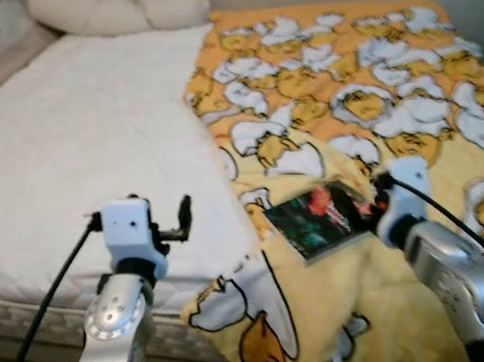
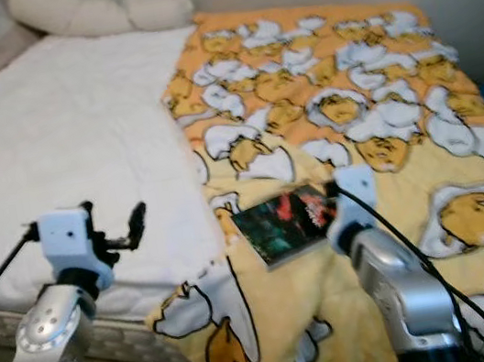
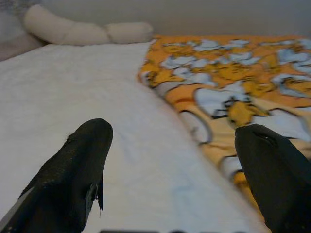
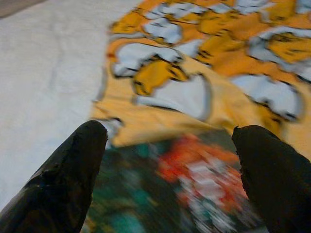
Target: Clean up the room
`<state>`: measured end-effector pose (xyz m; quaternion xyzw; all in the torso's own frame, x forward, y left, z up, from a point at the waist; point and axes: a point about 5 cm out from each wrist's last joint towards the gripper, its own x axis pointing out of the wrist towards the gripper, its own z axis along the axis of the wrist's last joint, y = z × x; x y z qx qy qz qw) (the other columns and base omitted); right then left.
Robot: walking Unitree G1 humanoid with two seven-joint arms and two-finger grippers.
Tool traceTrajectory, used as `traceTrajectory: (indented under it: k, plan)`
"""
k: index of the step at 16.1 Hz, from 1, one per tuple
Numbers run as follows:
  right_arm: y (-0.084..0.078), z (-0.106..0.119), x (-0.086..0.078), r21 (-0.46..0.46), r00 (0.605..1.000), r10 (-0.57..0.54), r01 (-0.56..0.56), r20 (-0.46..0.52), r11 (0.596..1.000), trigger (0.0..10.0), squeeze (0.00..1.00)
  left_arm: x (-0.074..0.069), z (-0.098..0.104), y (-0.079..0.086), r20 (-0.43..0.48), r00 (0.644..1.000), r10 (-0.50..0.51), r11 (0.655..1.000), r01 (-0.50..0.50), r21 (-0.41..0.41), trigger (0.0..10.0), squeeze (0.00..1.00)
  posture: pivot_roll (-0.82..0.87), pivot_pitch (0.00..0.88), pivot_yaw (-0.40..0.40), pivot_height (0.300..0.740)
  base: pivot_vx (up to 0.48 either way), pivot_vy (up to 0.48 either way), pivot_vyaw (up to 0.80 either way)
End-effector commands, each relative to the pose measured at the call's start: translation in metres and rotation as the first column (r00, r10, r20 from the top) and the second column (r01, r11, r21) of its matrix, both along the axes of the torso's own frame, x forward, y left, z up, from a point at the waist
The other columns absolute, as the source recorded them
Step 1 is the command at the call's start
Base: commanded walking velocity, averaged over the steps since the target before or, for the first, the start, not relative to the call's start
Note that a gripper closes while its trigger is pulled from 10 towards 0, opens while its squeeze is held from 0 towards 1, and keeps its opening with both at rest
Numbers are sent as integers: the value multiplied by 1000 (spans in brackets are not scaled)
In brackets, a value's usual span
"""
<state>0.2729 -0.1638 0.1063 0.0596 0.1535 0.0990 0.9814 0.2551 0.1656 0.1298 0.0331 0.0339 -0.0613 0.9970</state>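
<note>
Yellow blanket with a dark book lying on it, near the bed's front edge.

Right gripper hovers just above the book, jaws spread wide with the cover between the two fingers; it holds nothing yet. From the gripper the book's far corner points toward 11 o'clock, over the blanket's fold by the white mattress. Left gripper waits over the mattress at about 9 o'clock from the book, jaws also apart and empty. To pick the book up well, I would lower the fingers across its narrower side, press slightly into the soft blanket, and close on the cover alone without pinching fabric.
</note>
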Motion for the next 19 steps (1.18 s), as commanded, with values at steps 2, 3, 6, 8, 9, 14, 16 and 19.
traceTrajectory:
  k: [2,3,6,8,9,14,16,19]
  plan:
    - [6,0,-1,-14,999,29,-30,-45,999,10000,1000,-2,-1,4,-12,1000,3,1000,-2,12,10000,1000,-97,73,-24,740,362,0,0]
    - [5,-1,-1,-34,997,21,-23,-68,999,10000,1000,-2,-3,3,-26,999,-25,1000,25,2,10000,1000,-98,78,-24,740,0,0,0]
    - [-6,-11,-4,-83,975,-10,-9,-222,997,10000,318,-3,-4,-2,-50,994,-100,994,101,35,10000,827,-96,90,-32,740,0,0,0]
    - [-9,-11,-8,-14,946,-27,23,-324,1000,10000,0,-4,-5,-4,-66,986,-151,987,154,40,10000,412,-99,97,-27,740,0,0,0]
    - [-11,-10,-9,-8,934,-37,36,-355,999,10000,0,-4,-5,-5,-70,982,-177,983,180,40,10000,353,-96,100,-22,740,0,0,0]
    - [-31,-13,-18,132,827,-58,158,-559,979,10000,0,0,-6,-16,-166,899,-405,908,417,46,10000,0,-98,114,-11,740,0,0,0]
    - [-35,-16,-19,141,809,-71,187,-583,972,10000,0,2,-5,-18,-173,880,-441,891,453,36,10000,0,-103,114,-10,740,0,0,0]
    - [-32,-14,-9,304,821,-48,265,-569,915,10000,0,6,-5,-19,-186,860,-476,872,488,26,10000,0,-102,106,-1,740,0,0,0]
